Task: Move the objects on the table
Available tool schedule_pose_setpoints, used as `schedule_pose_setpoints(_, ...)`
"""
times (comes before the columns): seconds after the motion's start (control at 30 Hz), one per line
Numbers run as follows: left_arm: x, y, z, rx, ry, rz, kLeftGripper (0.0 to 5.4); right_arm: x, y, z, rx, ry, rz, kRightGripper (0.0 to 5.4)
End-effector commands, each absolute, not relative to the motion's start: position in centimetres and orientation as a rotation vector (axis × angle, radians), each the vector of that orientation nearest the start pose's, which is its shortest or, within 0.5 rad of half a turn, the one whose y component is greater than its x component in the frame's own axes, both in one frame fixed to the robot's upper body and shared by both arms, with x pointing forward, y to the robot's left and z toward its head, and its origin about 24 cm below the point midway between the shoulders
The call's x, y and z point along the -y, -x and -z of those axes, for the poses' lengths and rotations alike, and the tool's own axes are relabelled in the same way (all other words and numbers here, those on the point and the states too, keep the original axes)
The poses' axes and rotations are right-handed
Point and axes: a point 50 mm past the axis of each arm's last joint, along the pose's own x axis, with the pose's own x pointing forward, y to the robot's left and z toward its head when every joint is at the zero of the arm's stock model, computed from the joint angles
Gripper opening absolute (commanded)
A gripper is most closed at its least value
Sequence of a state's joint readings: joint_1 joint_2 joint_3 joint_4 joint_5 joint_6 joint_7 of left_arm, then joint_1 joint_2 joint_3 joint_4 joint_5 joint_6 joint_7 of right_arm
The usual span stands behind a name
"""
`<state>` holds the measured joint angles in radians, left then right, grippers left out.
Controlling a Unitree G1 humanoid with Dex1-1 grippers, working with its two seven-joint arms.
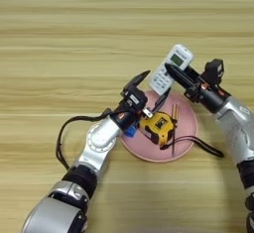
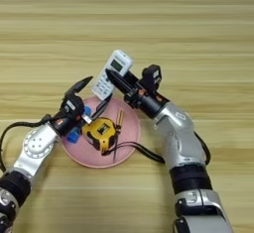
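The far half of the desk (image 1: 74, 24) lay bare, wide open for any approach. The pink plate (image 1: 186, 143) was crowded: tape measure (image 1: 158, 126), screwdriver (image 1: 174, 123) and glue stick (image 1: 130, 132) filled it, both arms closing over its rim, the remote (image 1: 168, 68) blocking its far edge.

both arms reach inward from the near edge, the left gripper (image 1: 151, 89) with its two black fingers spread wide apart, the right gripper (image 1: 174, 73) stretched forward with its fingers clamped together, elbow bent.
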<state>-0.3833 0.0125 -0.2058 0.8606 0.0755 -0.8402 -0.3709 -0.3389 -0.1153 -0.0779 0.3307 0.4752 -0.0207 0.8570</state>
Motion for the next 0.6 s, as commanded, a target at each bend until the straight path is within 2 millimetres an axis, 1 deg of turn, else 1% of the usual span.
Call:
schedule_pose_setpoints(0.03, -6.6, -28.1, -2.4, 0.351, -0.193, 0.723, 4.20, 14.5, -30.7, -8.7, 0.235, -0.321, -0.801, 1.14)
schedule_pose_setpoints(0.07, -6.6, -28.1, -2.4, 0.353, -0.195, 0.723, 4.26, 14.8, -30.8, -8.8, 0.241, -0.317, -0.790, 1.14)
schedule_pose_setpoints(0.1, -6.7, -28.1, -2.5, 0.358, -0.194, 0.720, 4.43, 15.2, -30.9, -8.9, 0.245, -0.313, -0.774, 1.14)
schedule_pose_setpoints(0.13, -6.7, -28.1, -2.5, 0.363, -0.191, 0.715, 4.46, 15.6, -31.0, -9.0, 0.248, -0.310, -0.758, 1.14)
schedule_pose_setpoints(0.17, -6.8, -28.1, -2.6, 0.370, -0.187, 0.707, 4.62, 15.9, -31.1, -9.0, 0.250, -0.307, -0.744, 1.14)
schedule_pose_setpoints(0.27, -7.2, -28.3, -3.2, 0.403, -0.159, 0.672, 4.87, 17.1, -31.2, -9.1, 0.258, -0.289, -0.704, 1.14)
schedule_pose_setpoints(0.33, -7.6, -28.5, -3.8, 0.435, -0.137, 0.641, 5.12, 18.4, -31.4, -9.2, 0.259, -0.274, -0.663, 1.14)
schedule_pose_setpoints(0.37, -7.8, -28.6, -4.0, 0.451, -0.126, 0.621, 5.16, 18.9, -31.4, -9.2, 0.259, -0.270, -0.647, 1.14)
schedule_pose_setpoints(0.43, -8.6, -29.1, -4.7, 0.480, -0.094, 0.555, 5.38, 20.0, -31.5, -9.2, 0.253, -0.249, -0.618, 1.14)
schedule_pose_setpoints(0.6, -10.5, -30.1, -5.6, 0.506, -0.069, 0.409, 5.40, 21.5, -31.4, -8.5, 0.186, -0.207, -0.605, 1.14)
